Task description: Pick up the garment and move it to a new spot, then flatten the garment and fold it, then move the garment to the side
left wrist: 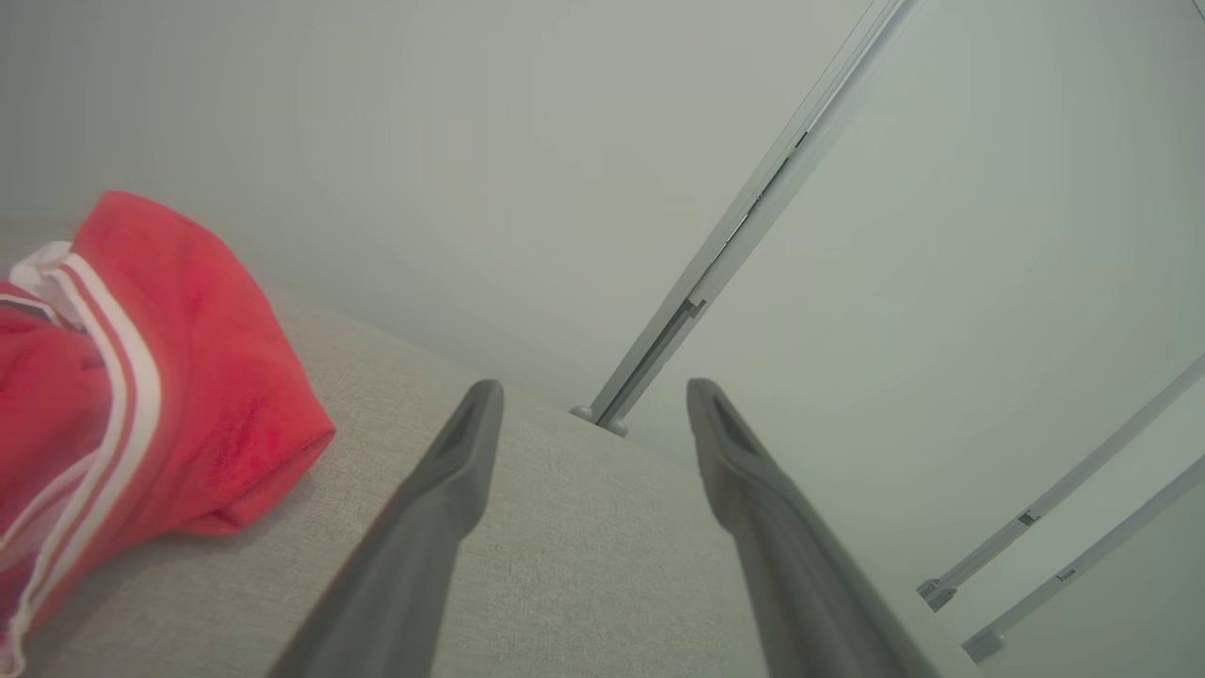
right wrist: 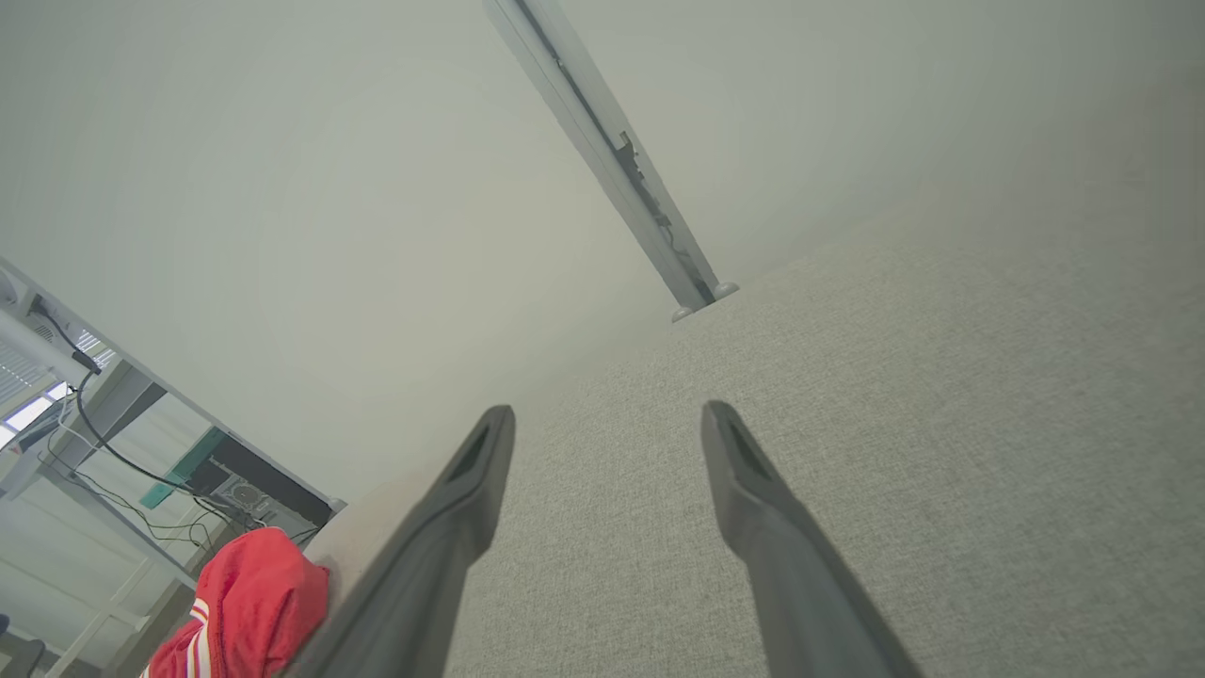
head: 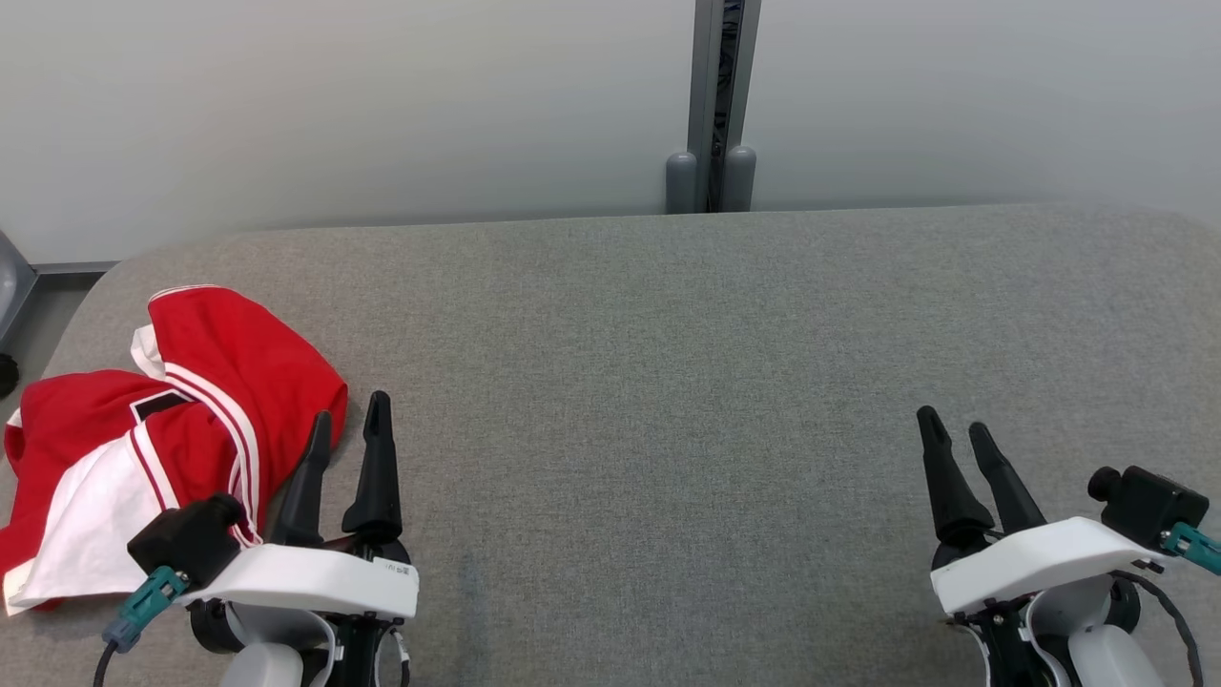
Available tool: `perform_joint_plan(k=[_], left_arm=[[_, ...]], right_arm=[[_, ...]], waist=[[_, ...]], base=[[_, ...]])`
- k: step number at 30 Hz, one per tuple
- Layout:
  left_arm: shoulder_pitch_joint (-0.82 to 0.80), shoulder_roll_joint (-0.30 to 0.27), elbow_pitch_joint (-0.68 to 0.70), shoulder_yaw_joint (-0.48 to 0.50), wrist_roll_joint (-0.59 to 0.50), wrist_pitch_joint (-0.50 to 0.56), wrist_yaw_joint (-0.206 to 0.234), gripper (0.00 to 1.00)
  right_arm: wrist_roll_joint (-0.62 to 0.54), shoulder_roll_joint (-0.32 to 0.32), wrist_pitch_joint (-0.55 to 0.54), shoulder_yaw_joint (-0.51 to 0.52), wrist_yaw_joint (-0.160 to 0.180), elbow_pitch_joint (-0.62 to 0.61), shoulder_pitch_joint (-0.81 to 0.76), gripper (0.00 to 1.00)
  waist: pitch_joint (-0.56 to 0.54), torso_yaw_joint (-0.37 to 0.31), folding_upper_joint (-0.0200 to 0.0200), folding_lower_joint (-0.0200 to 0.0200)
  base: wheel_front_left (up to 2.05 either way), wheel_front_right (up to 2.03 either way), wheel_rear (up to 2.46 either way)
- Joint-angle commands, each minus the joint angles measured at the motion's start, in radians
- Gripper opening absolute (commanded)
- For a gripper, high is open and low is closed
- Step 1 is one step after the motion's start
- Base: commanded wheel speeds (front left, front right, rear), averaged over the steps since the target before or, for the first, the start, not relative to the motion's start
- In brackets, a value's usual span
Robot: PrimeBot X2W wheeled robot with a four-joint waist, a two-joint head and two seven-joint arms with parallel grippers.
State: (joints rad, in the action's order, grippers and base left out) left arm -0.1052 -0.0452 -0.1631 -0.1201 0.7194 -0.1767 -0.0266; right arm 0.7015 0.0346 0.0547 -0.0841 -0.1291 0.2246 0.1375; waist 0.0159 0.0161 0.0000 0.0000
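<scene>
Pickup not yet started: left pincer [head: 350, 408] and right pincer [head: 953, 420] gape empty, so the left should reach onto the crumpled garment [head: 219, 372] beside it

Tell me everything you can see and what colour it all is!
garment: one, red with a white panel and stripes, crumpled at the table's left end
table: one, grey fabric top, across the middle
wall: one, pale grey, behind the table
post: one, grey, upright against the wall
rack with cables: one, grey, past the table's left end
left fingers: two, black, open, beside the garment
right fingers: two, black, open, over bare table on the right
</scene>
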Motion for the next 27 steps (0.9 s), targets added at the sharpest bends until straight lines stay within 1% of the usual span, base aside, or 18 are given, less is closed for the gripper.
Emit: perform_joint_plan(k=[1,5,18,27], left_arm=[[0.002,-0.004,0.016,0.001,-0.042,-0.009,0.008,1.0],[0.003,-0.004,0.018,0.0,-0.077,-0.013,0.006,1.0],[0.015,-0.005,0.035,0.024,-0.213,-0.033,0.027,1.0],[0.029,-0.005,0.018,0.038,-0.289,-0.045,0.021,1.0]], right_arm=[[-0.04,0.01,0.017,-0.016,-0.002,-0.019,0.025,1.0],[-0.077,0.01,0.029,-0.027,-0.002,-0.03,0.028,1.0],[-0.185,0.013,0.077,-0.061,-0.002,-0.055,0.028,1.0],[-0.259,0.014,0.108,-0.072,-0.002,-0.044,0.016,1.0]], waist=[[0.0,0.0,0.0,0.0],[0.001,0.0,0.0,0.0],[0.004,0.0,0.0,0.0],[-0.003,0.0,0.0,0.0]], base=[[0.0,0.0,0.0],[0.0,0.0,0.0],[0.0,0.0,0.0],[0.0,0.0,0.0]])
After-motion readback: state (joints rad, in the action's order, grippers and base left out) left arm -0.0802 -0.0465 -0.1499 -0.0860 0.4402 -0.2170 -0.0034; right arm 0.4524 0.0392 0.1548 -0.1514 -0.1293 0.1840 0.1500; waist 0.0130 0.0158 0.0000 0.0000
